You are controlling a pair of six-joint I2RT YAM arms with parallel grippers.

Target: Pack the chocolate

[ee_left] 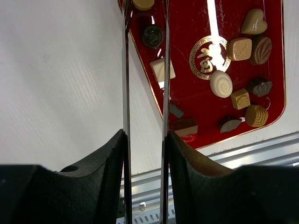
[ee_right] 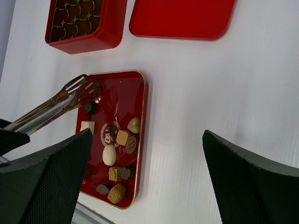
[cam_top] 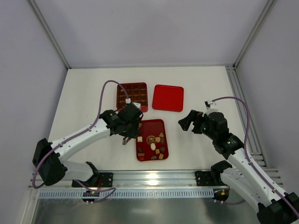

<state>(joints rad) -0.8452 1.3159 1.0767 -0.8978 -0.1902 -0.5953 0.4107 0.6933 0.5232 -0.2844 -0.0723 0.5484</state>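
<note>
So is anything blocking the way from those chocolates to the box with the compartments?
Only my left gripper, with the tongs, is in the way. The chocolates lie on the tray, the open box sits just beyond it, and the lid lies off to the side.

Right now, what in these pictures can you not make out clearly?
Tongs: tips cut off by the top edge, left wrist view.
Box: which cells are filled is too small to tell, top view; the left arm covers part of it.
Left gripper: hidden under its own wrist, top view.
One chocolate: cut by the top edge, left wrist view.
</note>
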